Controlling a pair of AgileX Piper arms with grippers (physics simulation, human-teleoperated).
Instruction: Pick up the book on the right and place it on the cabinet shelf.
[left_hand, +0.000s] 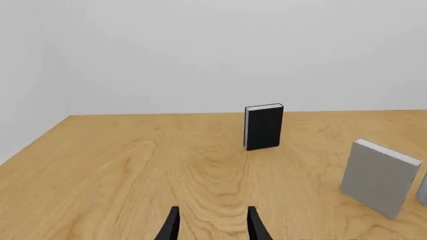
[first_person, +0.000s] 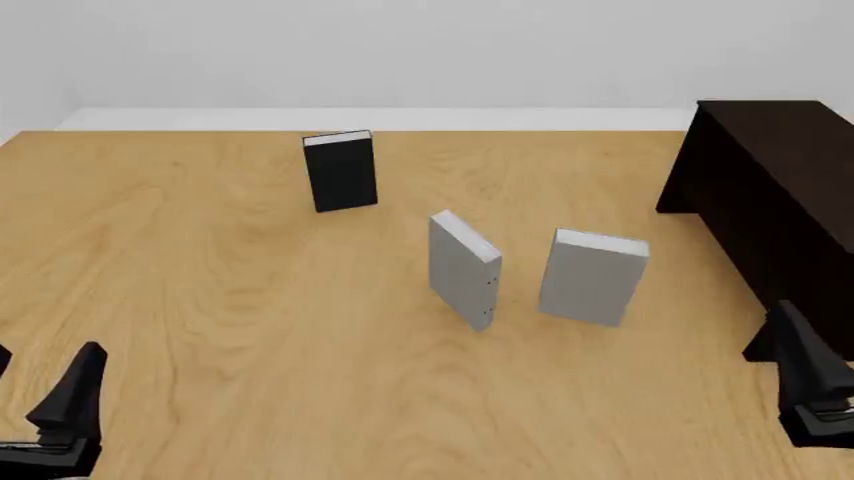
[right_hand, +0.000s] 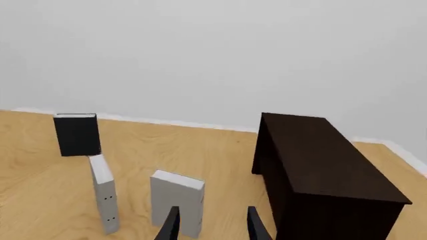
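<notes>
The book (first_person: 594, 277) I'm after stands upright on the worktop (first_person: 240, 330), rightmost of three, long axis vertical, its broad blank cover turned toward me in the front view. My right wrist view shows it (right_hand: 177, 202) just beyond the right hand (right_hand: 212, 226), whose fingers stand apart with nothing between them. Just beside it stands the other grey book (first_person: 463, 270), angled edge-on, and the black book (first_person: 340, 171) is farther back. The cabinet (first_person: 781, 190) sits at the right edge; I can't see its shelf from any view. The left hand (left_hand: 212, 227), low at near left, is likewise parted and empty.
</notes>
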